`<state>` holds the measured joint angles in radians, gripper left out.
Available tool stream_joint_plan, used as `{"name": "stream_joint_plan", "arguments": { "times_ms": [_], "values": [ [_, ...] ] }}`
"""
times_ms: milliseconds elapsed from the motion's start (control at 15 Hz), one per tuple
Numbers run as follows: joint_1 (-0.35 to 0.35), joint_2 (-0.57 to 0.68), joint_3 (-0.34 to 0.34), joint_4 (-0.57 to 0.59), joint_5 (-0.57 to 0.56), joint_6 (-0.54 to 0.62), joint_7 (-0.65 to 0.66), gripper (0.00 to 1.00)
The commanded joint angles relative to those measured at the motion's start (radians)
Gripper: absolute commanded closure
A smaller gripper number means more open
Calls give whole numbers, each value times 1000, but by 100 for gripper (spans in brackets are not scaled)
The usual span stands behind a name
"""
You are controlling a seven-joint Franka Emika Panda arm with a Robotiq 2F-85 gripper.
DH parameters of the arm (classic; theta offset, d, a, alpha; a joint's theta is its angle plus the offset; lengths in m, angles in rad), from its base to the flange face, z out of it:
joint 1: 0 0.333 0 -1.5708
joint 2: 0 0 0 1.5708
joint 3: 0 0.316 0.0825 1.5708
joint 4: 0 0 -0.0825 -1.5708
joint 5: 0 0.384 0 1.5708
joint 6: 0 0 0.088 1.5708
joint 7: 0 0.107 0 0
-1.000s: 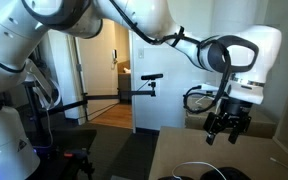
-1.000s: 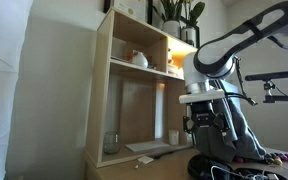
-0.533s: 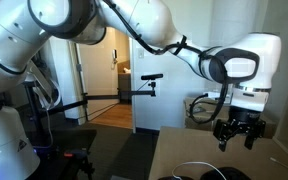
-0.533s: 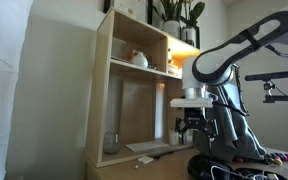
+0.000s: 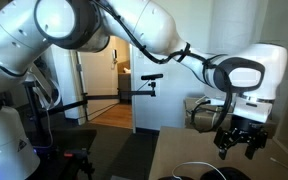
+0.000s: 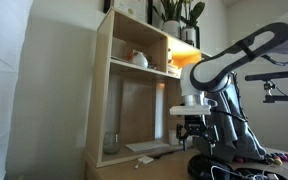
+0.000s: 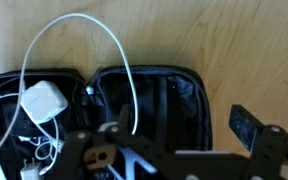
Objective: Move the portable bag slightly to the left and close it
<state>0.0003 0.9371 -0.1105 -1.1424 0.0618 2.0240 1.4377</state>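
On the tabletop (image 7: 224, 40), the wrist view shows the bag (image 7: 169, 100) unzipped, beneath the open gripper (image 5: 239, 147).

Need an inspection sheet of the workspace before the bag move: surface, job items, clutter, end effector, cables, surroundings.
Surface: light wooden tabletop.
Job's things: portable bag, black, lying open and flat on the tabletop.
Clutter: white charger lying in the open bag.
End effector: open, hovering above the bag, holding nothing.
Cables: white cable loops out over the tabletop and across the bag.
Surroundings: wooden shelf unit with potted plants on top; open doorway.
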Motion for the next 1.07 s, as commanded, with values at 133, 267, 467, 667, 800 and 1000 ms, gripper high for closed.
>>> {"name": "stream_joint_plan", "arguments": {
  "times_ms": [133,267,467,667,800,1000],
  "values": [
    [-15,89,-8,157,7,-94,10,0],
    [-21,102,-3,183,8,-126,-8,0],
    [-15,86,-7,136,3,-88,-2,0],
    [-16,89,-7,143,3,-90,-2,0],
    [-15,91,-8,150,8,-94,15,0],
    [-23,152,-8,244,11,-162,27,0]
  ]
}}
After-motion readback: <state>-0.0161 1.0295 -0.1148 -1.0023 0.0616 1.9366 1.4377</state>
